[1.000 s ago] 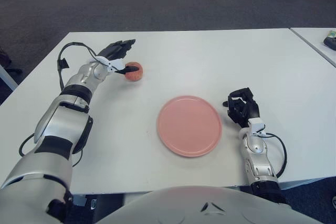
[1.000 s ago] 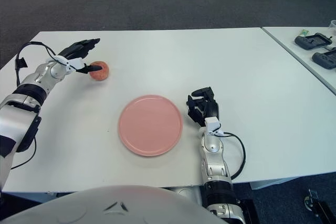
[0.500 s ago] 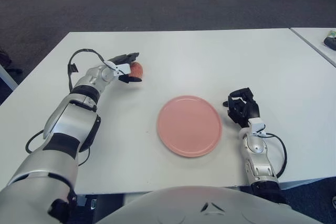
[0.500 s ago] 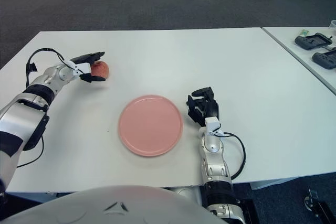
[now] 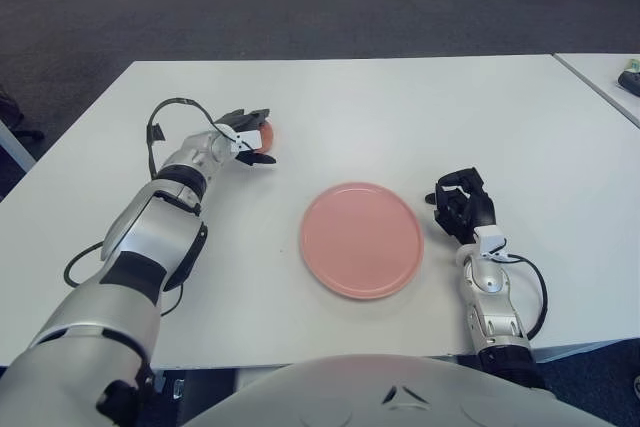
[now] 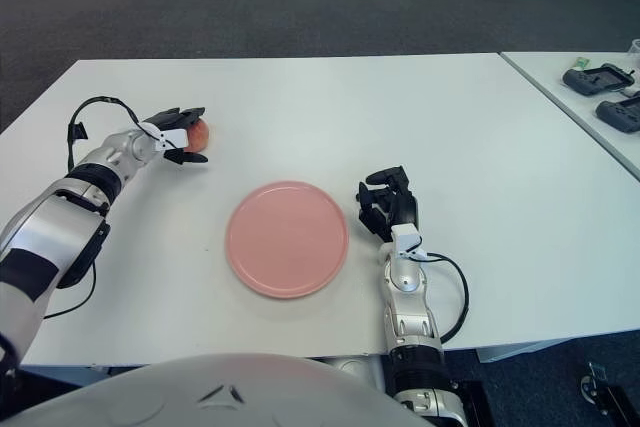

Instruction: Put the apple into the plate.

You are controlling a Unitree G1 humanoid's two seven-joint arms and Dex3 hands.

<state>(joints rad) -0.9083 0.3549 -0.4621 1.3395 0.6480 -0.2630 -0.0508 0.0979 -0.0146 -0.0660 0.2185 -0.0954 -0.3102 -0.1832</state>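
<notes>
Your left hand (image 5: 245, 138) has its fingers open around the apple (image 5: 264, 134) at the far left of the white surface (image 5: 400, 107), well apart from the pink plate (image 5: 361, 239); just right of the plate, your right hand (image 5: 463, 204) shows curled, holding nothing

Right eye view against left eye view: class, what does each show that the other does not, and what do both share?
Only the right eye view shows both dark handheld devices on the neighbouring table at the far right. Only the left eye view shows a dark table leg at the left edge. Both share the white table, the pink plate, the left hand open around the apple to the plate's upper left, and the right hand beside the plate's right edge.
</notes>
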